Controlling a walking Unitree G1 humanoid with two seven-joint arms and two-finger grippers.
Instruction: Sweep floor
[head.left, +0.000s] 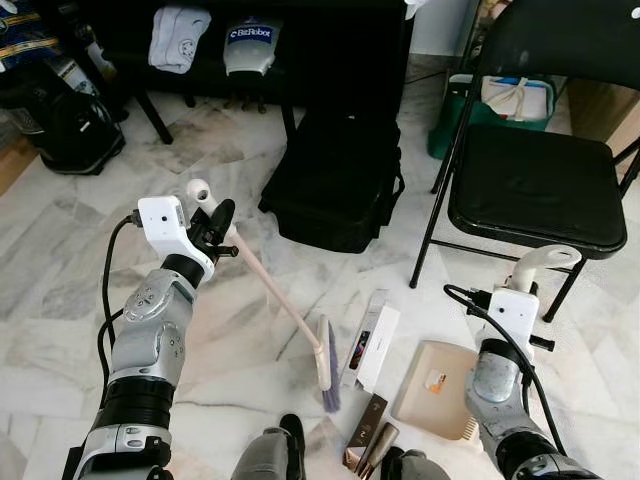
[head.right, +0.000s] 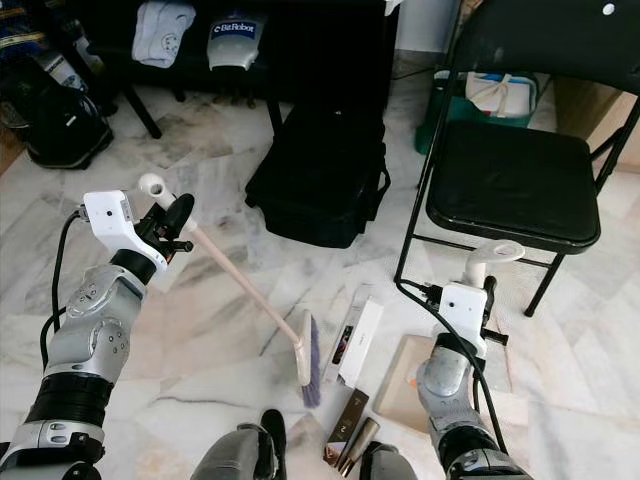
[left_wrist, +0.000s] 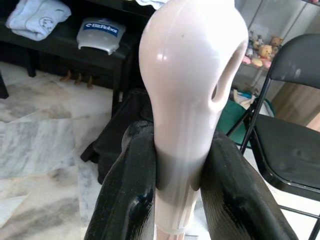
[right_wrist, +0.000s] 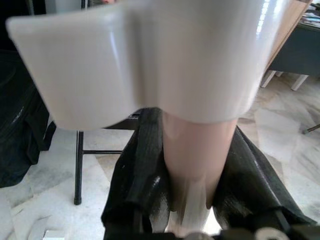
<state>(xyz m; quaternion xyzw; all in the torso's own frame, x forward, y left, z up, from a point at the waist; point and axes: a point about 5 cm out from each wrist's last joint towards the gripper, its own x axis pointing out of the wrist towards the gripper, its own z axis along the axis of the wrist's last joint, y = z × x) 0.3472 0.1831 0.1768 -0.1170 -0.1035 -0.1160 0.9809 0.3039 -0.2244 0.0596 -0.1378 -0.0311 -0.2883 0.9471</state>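
The left pincer (head.left: 215, 222) clamps the broom (head.left: 280, 300), bristles beside the white box (head.left: 372, 345), while the right pincer (right_wrist: 192, 185) grips the dustpan (head.left: 437, 385) handle, ready to catch.

floor (head.left: 60, 300): marble | on it: black bag (head.left: 335, 185); folding chair (head.left: 530, 170); white box (head.left: 372, 345)

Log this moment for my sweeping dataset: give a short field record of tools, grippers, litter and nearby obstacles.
left gripper: shut on cream long-handled broom, near its top
broom head: purple bristles down on white marble floor
right gripper: shut on upright handle of beige plastic dustpan
litter: white flat carton and brown slim box, between broom head and dustpan
obstacles: black soft bag, black folding chair
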